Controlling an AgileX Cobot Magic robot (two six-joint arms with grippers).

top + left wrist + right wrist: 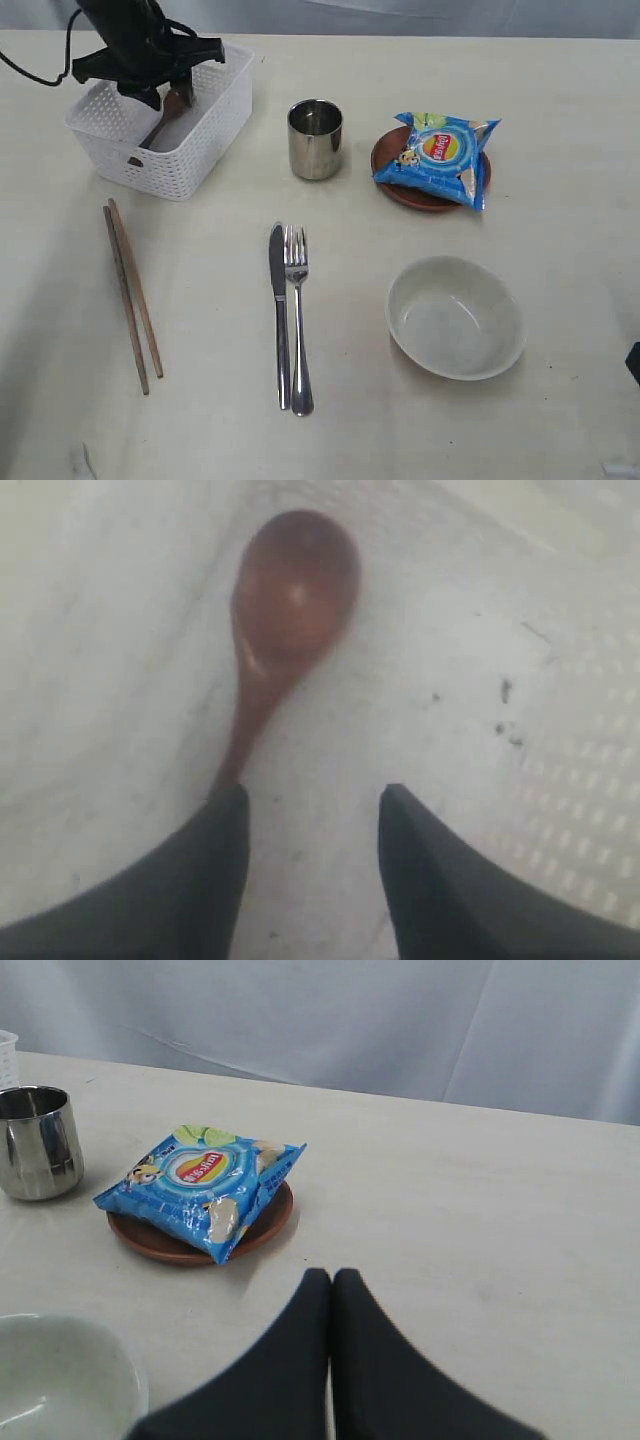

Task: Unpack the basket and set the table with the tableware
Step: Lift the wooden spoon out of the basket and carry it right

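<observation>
Evidently the wooden spoon (295, 590) is the one piece not yet unpacked: it lies flat on the floor of the white basket (190, 165) at the upper left of the exterior frame, scoop toward the top, handle slanting down to the lower left. Left jaws hang inside the basket over the handle end, spread, nothing between them. The handle slips out of sight at the edge of one finger, and I cannot tell if it touches. Right jaws are pressed together, empty, over bare surface (200, 440) with the cream bowl (500, 335) close by. Handling, as I judge it: the spoon is light, stiff and not fragile. Its finish is smooth, so it may swivel if pinched at one end. The slim handle near its middle looks the best hold, jaws square across it; the scoop is too broad and rounded. The handle tip sits close to the basket wall, so finger room there looks tight and the lattice could snag. The surface is pale, flat and matt with faint grain, and should keep things steady. Already out: chopsticks (130, 295) at left, knife (281, 310) and fork (297, 320) at centre, steel cup (315, 140) above them, brown plate (400, 192) under a blue chip bag (437, 155) at upper right. Free room shows between fork and bowl, and right of the bowl.
</observation>
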